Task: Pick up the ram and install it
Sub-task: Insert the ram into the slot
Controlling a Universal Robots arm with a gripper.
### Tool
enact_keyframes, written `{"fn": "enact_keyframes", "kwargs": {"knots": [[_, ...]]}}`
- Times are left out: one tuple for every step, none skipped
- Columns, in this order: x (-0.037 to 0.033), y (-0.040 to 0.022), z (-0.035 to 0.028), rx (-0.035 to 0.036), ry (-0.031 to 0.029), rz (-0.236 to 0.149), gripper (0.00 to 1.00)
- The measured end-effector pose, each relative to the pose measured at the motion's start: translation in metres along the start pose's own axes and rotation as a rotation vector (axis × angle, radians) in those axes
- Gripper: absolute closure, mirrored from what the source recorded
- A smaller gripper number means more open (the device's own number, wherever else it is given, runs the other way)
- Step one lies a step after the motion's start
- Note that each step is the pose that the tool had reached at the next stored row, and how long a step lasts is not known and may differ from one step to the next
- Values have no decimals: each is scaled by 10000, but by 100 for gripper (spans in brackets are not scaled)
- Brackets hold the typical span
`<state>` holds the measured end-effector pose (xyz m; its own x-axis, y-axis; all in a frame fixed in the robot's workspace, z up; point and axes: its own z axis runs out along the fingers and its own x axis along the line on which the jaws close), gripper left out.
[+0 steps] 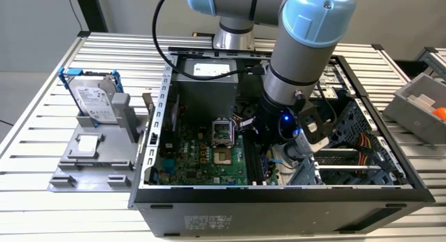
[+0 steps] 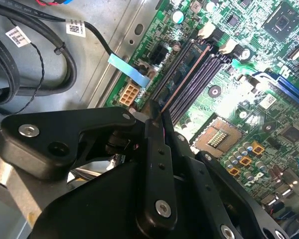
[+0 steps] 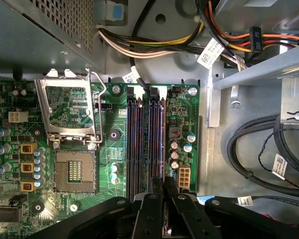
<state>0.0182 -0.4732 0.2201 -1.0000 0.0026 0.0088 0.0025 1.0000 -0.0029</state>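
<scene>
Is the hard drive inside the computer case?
No, the hard drive stands in a grey holder outside the case.

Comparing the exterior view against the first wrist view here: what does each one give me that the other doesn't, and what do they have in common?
The exterior view gives the wider setting: the hard drive with blue rails standing in a grey holder at the exterior view's left, the robot arm reaching down, and the computer case on the slatted table. The first wrist view gives the close detail: the memory slots, the cable bundle, and the gripper over the slots. Both share the green motherboard and its open CPU socket.
</scene>
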Motion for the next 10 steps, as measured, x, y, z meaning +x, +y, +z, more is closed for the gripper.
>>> {"fn": "enact_keyframes", "kwargs": {"knots": [[1,0,0,0,0,0,100],[1,0,0,1,0,0,100],[2,1,-2,4,1,-1,100],[3,1,-3,5,0,0,100],[3,1,-3,5,0,1,100],[4,1,-3,6,0,6,100],[5,1,-4,8,0,15,100],[6,1,-4,7,0,26,100],[6,1,-4,7,0,43,100],[8,1,-3,7,0,60,100]]}}
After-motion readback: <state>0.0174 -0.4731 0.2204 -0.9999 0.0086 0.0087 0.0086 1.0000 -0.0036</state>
